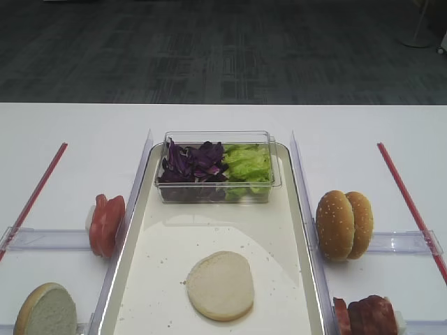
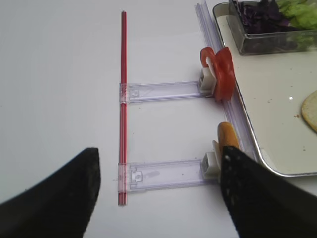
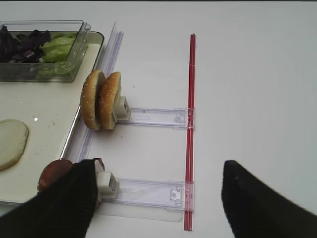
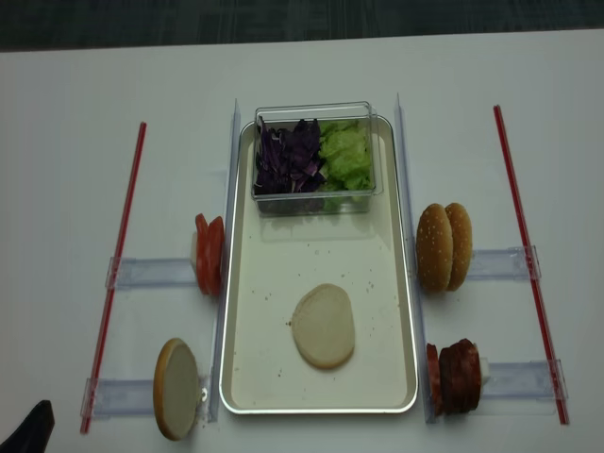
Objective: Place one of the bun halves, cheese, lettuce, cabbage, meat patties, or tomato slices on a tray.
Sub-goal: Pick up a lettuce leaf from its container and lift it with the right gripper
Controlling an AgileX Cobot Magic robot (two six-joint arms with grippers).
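A pale bun half (image 1: pixel 220 285) lies flat on the long cream tray (image 1: pixel 157 244). At the tray's far end a clear box holds purple cabbage (image 1: pixel 192 162) and green lettuce (image 1: pixel 248 164). Tomato slices (image 1: pixel 106 223) and one bun half (image 1: pixel 45 310) stand on edge left of the tray. Two seeded bun halves (image 1: pixel 343 223) and meat patties (image 1: pixel 367 315) stand on its right. My right gripper (image 3: pixel 158 198) is open near the holder beside the patties (image 3: pixel 52 173). My left gripper (image 2: pixel 158 193) is open near the holder next to the bun half (image 2: pixel 228 136). No cheese is in view.
Clear plastic holders (image 3: pixel 148 191) (image 2: pixel 163 173) lie on the white table beside the tray. A red strip (image 1: pixel 408 202) runs along the right side and another red strip (image 1: pixel 35 195) along the left. The tray's metal rim (image 1: pixel 304 188) stands above the table.
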